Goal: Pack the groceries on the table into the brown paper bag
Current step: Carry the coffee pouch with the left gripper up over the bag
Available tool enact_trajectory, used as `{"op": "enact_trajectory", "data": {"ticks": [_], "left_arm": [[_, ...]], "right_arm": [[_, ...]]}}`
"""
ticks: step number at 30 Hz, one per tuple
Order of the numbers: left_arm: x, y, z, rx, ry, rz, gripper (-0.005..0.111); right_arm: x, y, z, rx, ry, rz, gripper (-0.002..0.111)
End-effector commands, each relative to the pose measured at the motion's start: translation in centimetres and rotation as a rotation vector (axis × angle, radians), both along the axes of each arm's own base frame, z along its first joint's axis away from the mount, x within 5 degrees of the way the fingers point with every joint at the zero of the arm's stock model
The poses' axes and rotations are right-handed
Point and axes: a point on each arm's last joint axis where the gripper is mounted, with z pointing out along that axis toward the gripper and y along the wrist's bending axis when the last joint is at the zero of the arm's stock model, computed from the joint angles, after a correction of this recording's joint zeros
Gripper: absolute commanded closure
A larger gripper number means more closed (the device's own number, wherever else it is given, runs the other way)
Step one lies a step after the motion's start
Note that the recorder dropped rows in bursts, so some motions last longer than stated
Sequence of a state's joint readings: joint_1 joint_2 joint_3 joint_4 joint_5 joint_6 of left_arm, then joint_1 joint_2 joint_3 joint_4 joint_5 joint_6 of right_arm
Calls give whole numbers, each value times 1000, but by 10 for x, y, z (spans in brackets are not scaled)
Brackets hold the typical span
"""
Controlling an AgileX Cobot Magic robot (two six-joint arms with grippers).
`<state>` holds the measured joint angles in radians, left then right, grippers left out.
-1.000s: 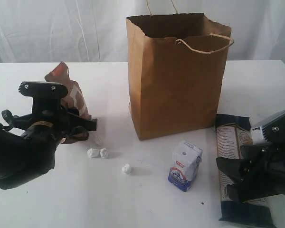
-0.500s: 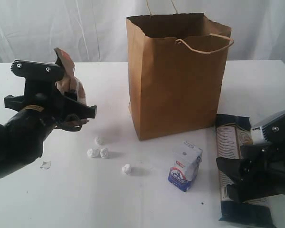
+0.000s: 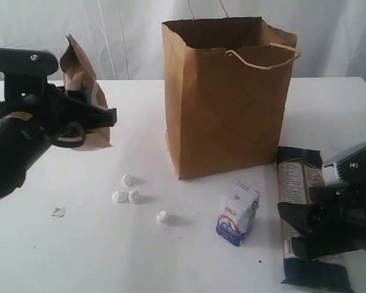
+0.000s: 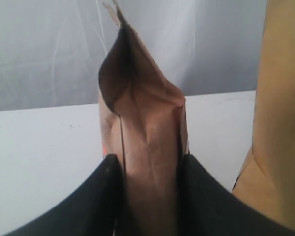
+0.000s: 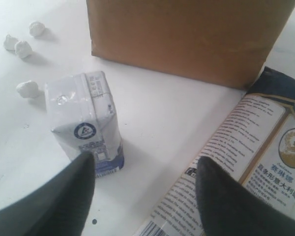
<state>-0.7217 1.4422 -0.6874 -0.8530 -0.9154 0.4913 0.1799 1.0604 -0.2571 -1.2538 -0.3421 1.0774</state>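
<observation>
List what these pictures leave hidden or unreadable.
- Inside of the brown paper bag: exterior view, its front wall hides it.
- Part of the middle of the long dark noodle packet: exterior view, right gripper covers it.
- Bottom of the brown foil pouch: left wrist view, left gripper covers it.

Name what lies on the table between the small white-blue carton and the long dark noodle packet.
Nothing: only bare white tabletop separates the small white-blue carton from the long dark noodle packet, shown most clearly in the right wrist view.

The left gripper (image 4: 148, 169) pinches the brown foil pouch (image 4: 142, 128) upright between its dark fingers (image 4: 101, 196), above the white table (image 4: 44, 142), with the brown paper bag (image 4: 278, 113) close beside it.
</observation>
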Motion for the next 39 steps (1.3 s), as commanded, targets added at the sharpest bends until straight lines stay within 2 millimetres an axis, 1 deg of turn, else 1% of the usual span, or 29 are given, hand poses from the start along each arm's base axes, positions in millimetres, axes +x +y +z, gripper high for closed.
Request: {"op": "enact_trajectory", "data": {"ticks": [1, 7, 13, 17, 20, 23, 24, 26, 28, 31, 35, 38, 39], "left_arm": [[-11, 8, 29, -70, -73, -23, 107], [-28, 13, 61, -260, -142, -113, 107], [-43, 15, 87, -402, -241, -219, 107], [-49, 10, 97, -414, -336, -310, 107], [-52, 7, 104, -482, -368, -363, 107], [-51, 3, 117, -563, -376, -397, 107], [-50, 2, 124, -590, -387, -409, 107], [-46, -3, 136, -612, -409, -426, 107], [-40, -11, 148, -643, -419, -453, 107], [-29, -29, 164, -669, -440, -530, 107], [-13, -56, 177, -618, -480, -641, 107], [-4, -69, 187, -615, -506, -682, 107], [-1, -73, 189, -623, -516, -688, 107]], "right_arm": [[1, -1, 0, 8, 5, -13, 52], [1, -1, 0, 10, 4, -12, 52], [0, 2, 2, 56, 5, 11, 52], [-1, 5, 3, 123, 30, 0, 52], [-1, 6, 4, 139, 32, 7, 52], [-1, 6, 4, 141, 33, 6, 52], [-1, 6, 4, 143, 35, 4, 53], [-1, 6, 4, 143, 35, 4, 56], [-1, 6, 4, 143, 35, 4, 62], [-1, 6, 4, 143, 35, 4, 74], [-1, 6, 4, 145, 36, 3, 95], [-1, 6, 4, 151, 39, 4, 108], [-1, 6, 4, 155, 42, 1, 108]]}}
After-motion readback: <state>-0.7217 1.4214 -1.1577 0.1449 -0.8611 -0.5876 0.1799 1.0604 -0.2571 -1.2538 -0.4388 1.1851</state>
